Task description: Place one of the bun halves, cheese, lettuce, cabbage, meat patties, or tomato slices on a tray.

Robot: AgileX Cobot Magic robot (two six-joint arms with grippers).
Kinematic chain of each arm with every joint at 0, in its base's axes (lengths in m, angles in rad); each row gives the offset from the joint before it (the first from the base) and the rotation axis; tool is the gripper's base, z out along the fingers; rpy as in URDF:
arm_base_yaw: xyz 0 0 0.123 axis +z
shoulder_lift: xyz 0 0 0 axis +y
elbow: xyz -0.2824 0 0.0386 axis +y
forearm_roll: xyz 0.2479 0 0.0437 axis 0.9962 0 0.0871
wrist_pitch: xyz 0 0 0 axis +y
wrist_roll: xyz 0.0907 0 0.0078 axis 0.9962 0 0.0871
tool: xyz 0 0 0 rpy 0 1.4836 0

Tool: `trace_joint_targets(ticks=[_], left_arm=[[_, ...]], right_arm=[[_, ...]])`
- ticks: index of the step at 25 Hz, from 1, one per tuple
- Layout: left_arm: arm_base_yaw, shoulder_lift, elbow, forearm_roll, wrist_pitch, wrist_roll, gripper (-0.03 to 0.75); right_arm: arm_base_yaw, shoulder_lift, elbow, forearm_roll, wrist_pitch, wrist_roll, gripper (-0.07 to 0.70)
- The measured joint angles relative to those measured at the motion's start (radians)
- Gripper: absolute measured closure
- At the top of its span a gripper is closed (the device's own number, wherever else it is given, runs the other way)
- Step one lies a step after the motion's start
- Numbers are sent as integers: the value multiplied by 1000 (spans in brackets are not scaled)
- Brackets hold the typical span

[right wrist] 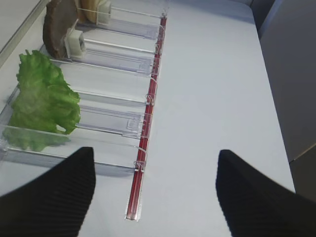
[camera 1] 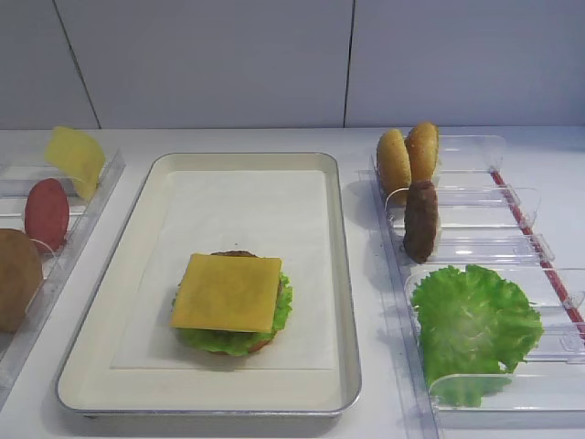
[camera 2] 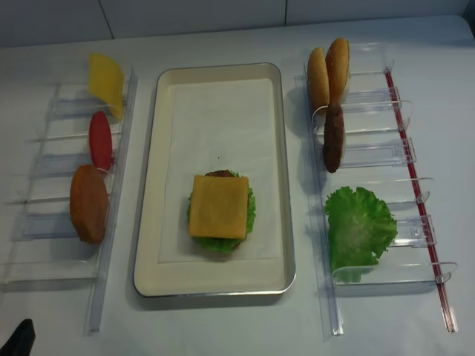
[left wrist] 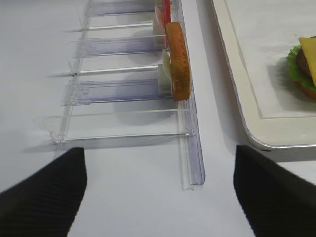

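Cheese (camera 1: 227,293) slice lies flat atop lettuce (camera 1: 279,315) and a patty on the tray (camera 1: 87,338), well right of the left gripper (left wrist: 158,197), whose fingers (left wrist: 47,192) are spread wide, holding nothing, over bare table near the clear bin rack (left wrist: 192,163). Right gripper (right wrist: 155,197) also gapes wide, empty, with loose lettuce leaves (right wrist: 42,101) ahead-left of it.

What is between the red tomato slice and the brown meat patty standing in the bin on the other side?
The tray lies between the tomato slice and the meat patty; the overhead view shows it best.
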Motion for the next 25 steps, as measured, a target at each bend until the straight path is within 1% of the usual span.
trace_joint_targets(ticks=[25], left_arm=[[0,0,0,0,0,0,132]], right_arm=[[0,0,0,0,0,4,108]])
